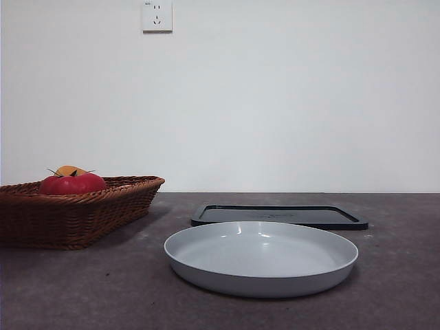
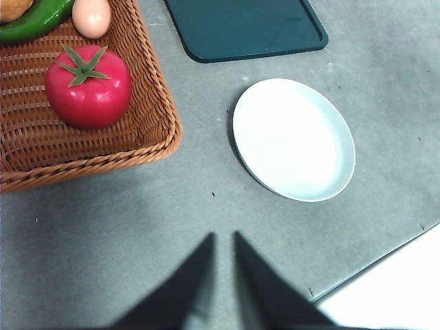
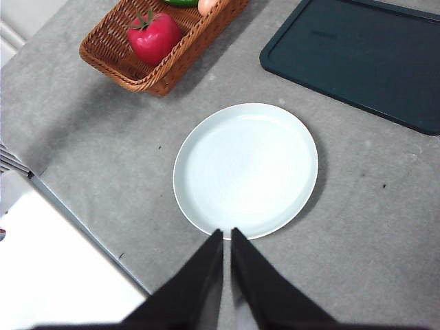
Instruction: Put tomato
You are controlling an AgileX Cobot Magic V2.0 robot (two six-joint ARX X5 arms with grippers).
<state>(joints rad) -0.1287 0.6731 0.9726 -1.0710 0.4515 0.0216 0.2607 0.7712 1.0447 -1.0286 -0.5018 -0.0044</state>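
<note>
The red tomato [image 1: 72, 183] with a green calyx lies in a brown wicker basket [image 1: 103, 206] at the left of the table. It also shows in the left wrist view [image 2: 89, 86] and the right wrist view [image 3: 153, 37]. A pale grey plate [image 1: 261, 258] sits in the middle, empty; it also shows in both wrist views [image 2: 293, 139] [image 3: 245, 168]. My left gripper [image 2: 223, 237] is shut, high above the table near the basket. My right gripper [image 3: 226, 234] is shut, high above the table, off the plate's near right side. Neither holds anything.
A dark flat tray [image 1: 278, 216] lies behind the plate. The basket also holds an egg [image 2: 91, 16], a green pepper [image 2: 34, 20] and an orange-brown item [image 1: 69, 170]. The table's edge [image 2: 375, 265] and a white surface beyond it show in the wrist views.
</note>
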